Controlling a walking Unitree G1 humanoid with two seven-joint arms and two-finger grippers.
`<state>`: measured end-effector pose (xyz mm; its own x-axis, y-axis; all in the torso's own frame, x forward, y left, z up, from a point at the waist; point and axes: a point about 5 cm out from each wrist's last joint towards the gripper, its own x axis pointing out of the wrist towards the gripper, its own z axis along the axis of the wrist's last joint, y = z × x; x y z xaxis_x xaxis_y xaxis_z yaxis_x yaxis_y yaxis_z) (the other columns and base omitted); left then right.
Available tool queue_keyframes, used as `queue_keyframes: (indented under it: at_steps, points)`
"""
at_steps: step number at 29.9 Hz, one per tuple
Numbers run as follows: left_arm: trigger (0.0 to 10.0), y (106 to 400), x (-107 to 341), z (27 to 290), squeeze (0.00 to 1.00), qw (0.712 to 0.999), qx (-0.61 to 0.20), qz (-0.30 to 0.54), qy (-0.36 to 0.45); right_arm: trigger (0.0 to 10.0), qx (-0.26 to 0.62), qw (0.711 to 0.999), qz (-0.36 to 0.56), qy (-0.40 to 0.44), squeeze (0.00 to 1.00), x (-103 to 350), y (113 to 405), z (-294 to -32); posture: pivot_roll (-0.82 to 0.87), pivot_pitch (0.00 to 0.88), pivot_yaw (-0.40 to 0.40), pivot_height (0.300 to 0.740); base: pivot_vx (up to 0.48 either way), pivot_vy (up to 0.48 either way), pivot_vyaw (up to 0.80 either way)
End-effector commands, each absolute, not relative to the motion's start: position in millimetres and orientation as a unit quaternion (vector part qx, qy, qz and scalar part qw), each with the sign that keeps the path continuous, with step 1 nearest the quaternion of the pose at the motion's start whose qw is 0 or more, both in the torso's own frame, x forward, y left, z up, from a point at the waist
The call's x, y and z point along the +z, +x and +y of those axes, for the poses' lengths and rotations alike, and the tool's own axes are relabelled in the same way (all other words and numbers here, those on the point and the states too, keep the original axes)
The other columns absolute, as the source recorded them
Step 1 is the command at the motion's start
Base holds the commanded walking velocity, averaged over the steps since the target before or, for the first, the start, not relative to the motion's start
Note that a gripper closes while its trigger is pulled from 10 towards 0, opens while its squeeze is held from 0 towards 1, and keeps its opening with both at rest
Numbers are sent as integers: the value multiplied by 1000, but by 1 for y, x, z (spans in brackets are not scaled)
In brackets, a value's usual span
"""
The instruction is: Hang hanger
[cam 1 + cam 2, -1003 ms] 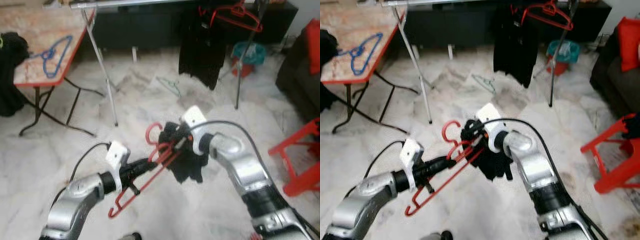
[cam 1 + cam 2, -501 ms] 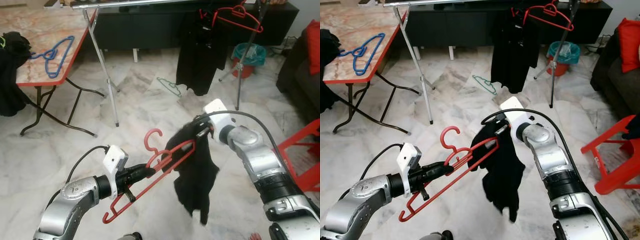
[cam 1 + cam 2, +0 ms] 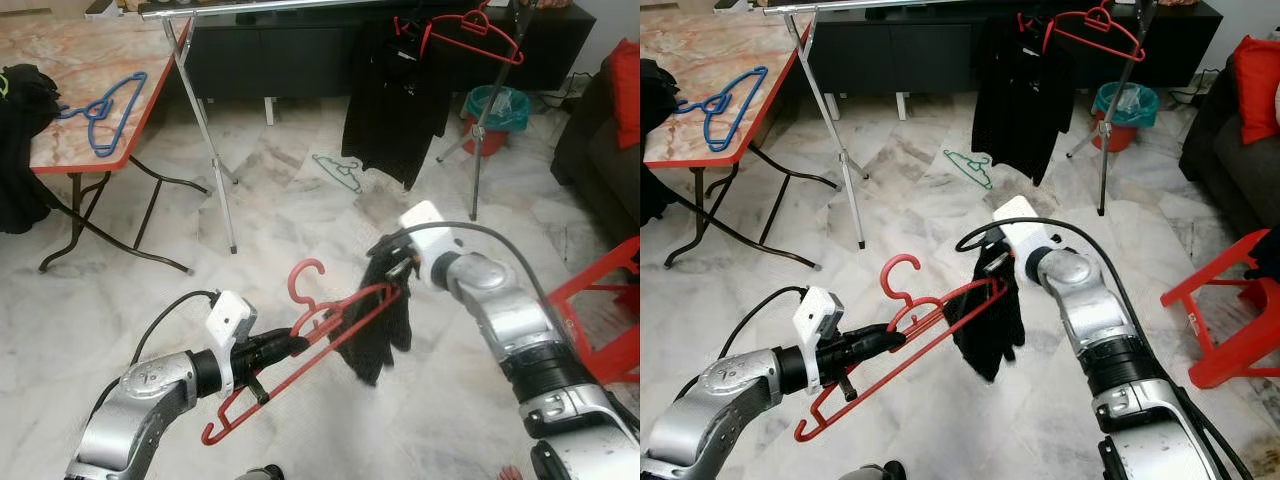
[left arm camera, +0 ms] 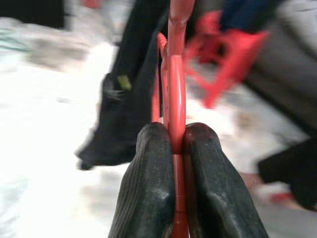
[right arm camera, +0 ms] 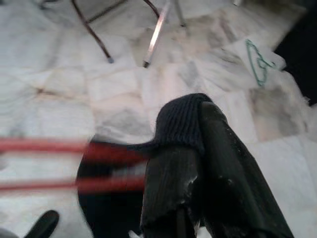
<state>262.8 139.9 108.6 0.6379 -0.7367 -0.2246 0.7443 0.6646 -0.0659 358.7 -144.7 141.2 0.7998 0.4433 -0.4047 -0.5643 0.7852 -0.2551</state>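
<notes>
Low ahead, over pale marble floor (image 3: 120,300): left gripper (image 3: 290,342) pinching red hanger (image 3: 300,360) at its neck, fingers (image 4: 153,188) pressed tight either side of the red bar in the left wrist view. Right gripper (image 3: 392,262) clamped on black garment (image 3: 378,325), knit fabric bunched between its fingers (image 5: 218,163), draped over the hanger's far end. Beyond, teal bin (image 3: 497,108) by the clothes rack (image 3: 205,110), contents too blurred to tell. Blue hanger (image 3: 100,105) on the folding table (image 3: 70,150); green hanger (image 3: 970,165) on the floor. Second red hanger (image 3: 1090,30) up on the rack, beside hanging dark clothes (image 3: 1015,90), partly cut off at the frame's top.
</notes>
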Motion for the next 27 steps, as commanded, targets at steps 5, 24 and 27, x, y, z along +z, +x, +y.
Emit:
queue_keyframes:
  at_steps: [5,24,27]
  points:
    - [10000,280,116,151,0,943,-321,81,40,10000,313,921,135,-188,0,150,354,-129,35,102,12,740,0,0,0]
    - [10000,246,123,135,0,869,-484,85,-56,10000,319,916,143,-196,0,146,353,-131,36,104,8,740,0,0,0]
    - [10000,242,124,135,0,858,-501,90,-59,10000,318,916,141,-198,0,147,354,-131,37,104,9,740,0,0,0]
